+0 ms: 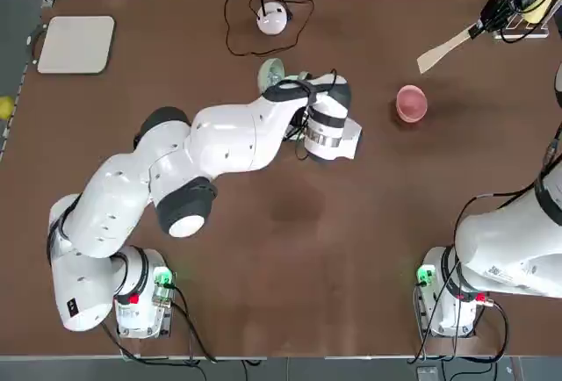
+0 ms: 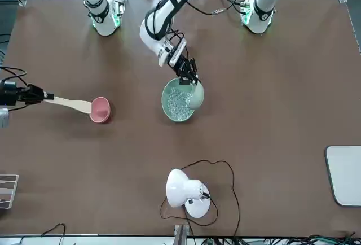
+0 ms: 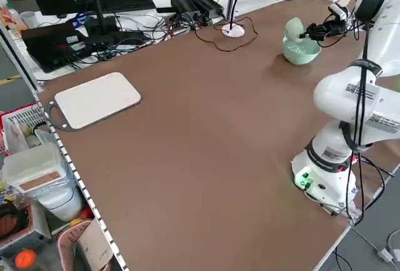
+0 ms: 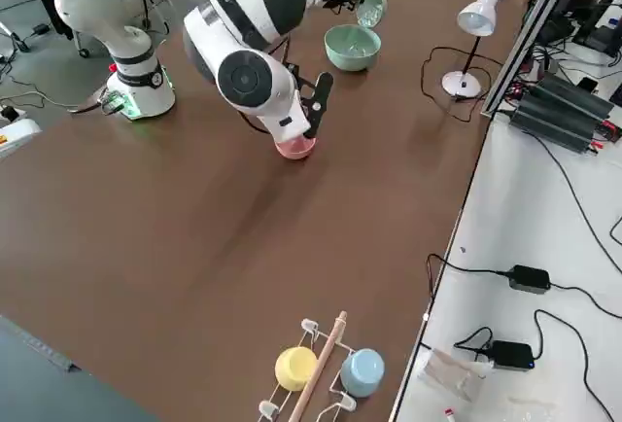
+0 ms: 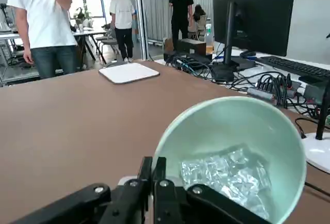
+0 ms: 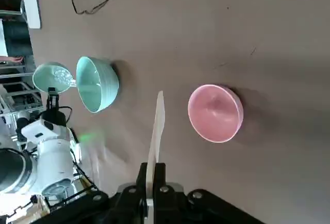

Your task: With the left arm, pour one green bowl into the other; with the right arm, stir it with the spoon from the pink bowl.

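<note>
My left gripper (image 2: 190, 79) is shut on the rim of the small green bowl (image 2: 196, 96). It holds that bowl tipped on edge over the large green bowl (image 2: 176, 103), where clear crumpled pieces lie. The left wrist view shows more clear pieces still inside the small green bowl (image 5: 232, 152). My right gripper (image 1: 493, 17) is raised at the far right of the table, shut on the handle of the wooden spoon (image 1: 443, 50). The spoon's blade hangs in the air beside the empty pink bowl (image 1: 411, 104). In the top view the left arm hides the large bowl.
A white desk lamp (image 2: 186, 191) with a looping black cable stands beyond the bowls. A grey pad (image 1: 77, 44) lies at the far left corner. A rack with a yellow and a blue cup (image 4: 321, 369) sits at the right edge. People stand behind the table.
</note>
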